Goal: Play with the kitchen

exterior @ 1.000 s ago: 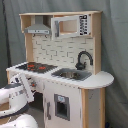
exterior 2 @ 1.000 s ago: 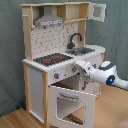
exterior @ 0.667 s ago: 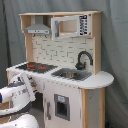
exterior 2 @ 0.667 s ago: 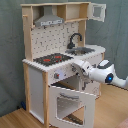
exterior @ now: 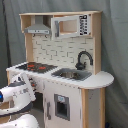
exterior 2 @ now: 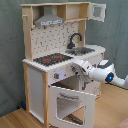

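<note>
In the second exterior view we see the tall pale-wood and white toy kitchen (exterior 2: 55, 65) on the floor, its oven door (exterior 2: 72, 102) swung open. Our tool (exterior 2: 76, 65) hovers near the knobs; its grip we cannot tell. Next, we judge, comes turning a knob or closing the door.

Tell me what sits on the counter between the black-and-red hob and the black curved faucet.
In both exterior views, the grey sink lies between the hob and the faucet.
</note>
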`<state>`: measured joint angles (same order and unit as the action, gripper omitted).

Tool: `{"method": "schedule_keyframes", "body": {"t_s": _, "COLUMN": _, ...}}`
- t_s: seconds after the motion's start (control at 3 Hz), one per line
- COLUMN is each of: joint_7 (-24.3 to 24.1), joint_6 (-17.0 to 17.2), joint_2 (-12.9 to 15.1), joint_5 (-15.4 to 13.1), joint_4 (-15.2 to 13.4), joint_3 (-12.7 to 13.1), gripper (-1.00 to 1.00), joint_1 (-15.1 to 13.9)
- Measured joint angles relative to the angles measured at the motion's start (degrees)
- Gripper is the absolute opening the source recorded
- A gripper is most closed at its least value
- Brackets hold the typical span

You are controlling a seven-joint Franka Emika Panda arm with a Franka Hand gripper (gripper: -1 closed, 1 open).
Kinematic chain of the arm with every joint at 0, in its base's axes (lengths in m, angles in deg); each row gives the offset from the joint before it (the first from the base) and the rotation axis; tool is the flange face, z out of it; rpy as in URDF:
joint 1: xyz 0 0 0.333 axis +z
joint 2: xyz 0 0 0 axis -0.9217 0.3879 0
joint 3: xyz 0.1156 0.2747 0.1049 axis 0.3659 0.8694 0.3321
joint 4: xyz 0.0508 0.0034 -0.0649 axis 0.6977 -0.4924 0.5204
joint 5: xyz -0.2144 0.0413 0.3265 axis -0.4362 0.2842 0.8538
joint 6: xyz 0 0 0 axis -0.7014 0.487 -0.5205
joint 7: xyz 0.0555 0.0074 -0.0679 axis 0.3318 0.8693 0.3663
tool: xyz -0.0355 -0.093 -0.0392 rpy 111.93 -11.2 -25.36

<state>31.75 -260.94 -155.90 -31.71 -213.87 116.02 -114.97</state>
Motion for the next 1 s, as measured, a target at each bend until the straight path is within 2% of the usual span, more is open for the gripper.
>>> {"method": "schedule_keyframes", "body": {"t_s": 1.0, "joint_7": 17.6, "joint_6": 0.3, "joint_2": -0.5, "joint_5": 0.1, "joint_4": -0.1, "joint_3": -0.1, "gripper": -1.00, "joint_1": -0.1}}
